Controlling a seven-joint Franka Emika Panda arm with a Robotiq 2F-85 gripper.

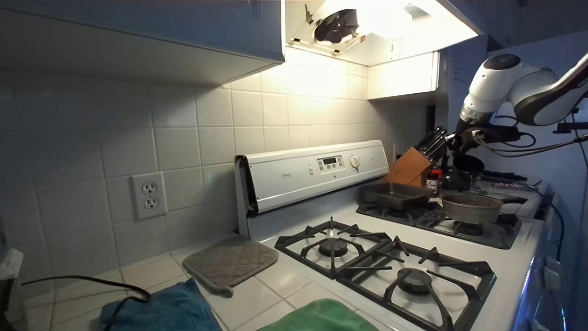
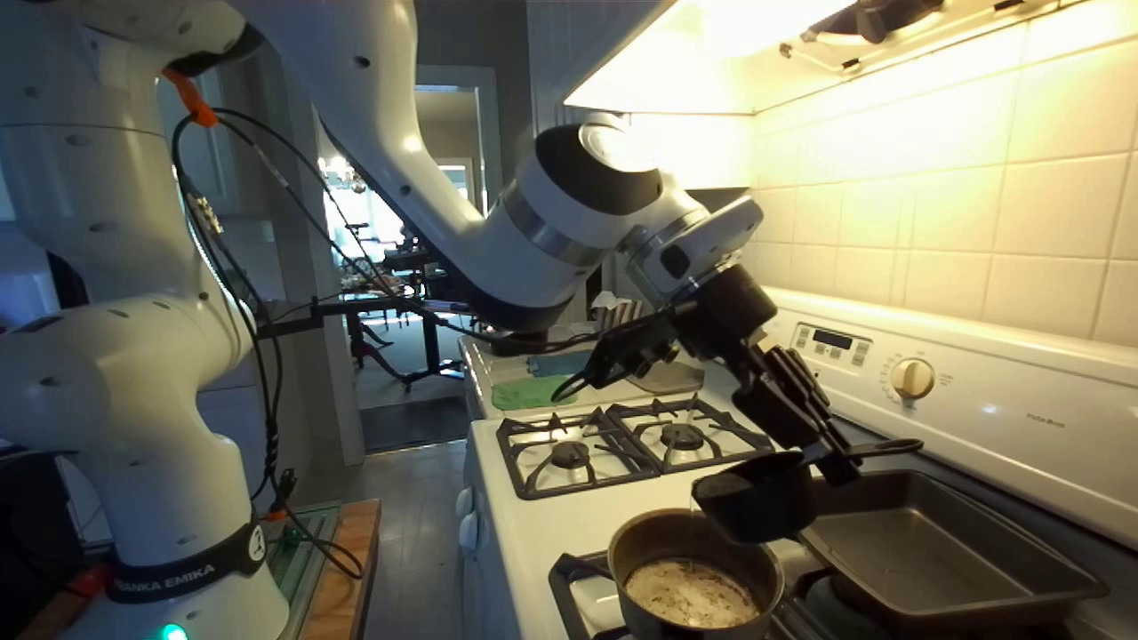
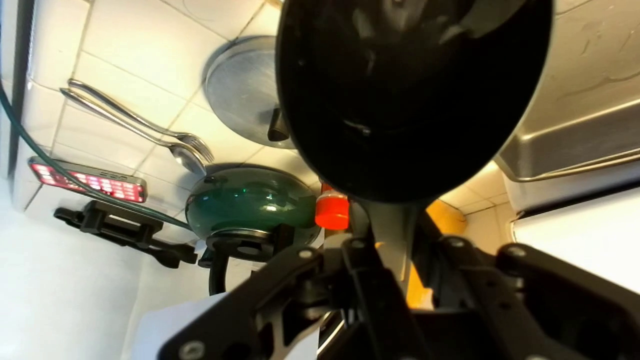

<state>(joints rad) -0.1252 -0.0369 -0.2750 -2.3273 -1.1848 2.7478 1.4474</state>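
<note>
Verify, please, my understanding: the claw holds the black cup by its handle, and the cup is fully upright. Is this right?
Not entirely: the black cup is not upright but tilted, as an exterior view shows. The rest is right: the claw holds it by its handle, visible in the wrist view.

In an exterior view, has the cup (image 2: 756,502) above the pot (image 2: 658,540) on the stove (image 2: 569,524), baking pan (image 2: 925,551) to the right, burners (image 2: 570,454) behind, cloths (image 2: 533,393) beyond.
</note>
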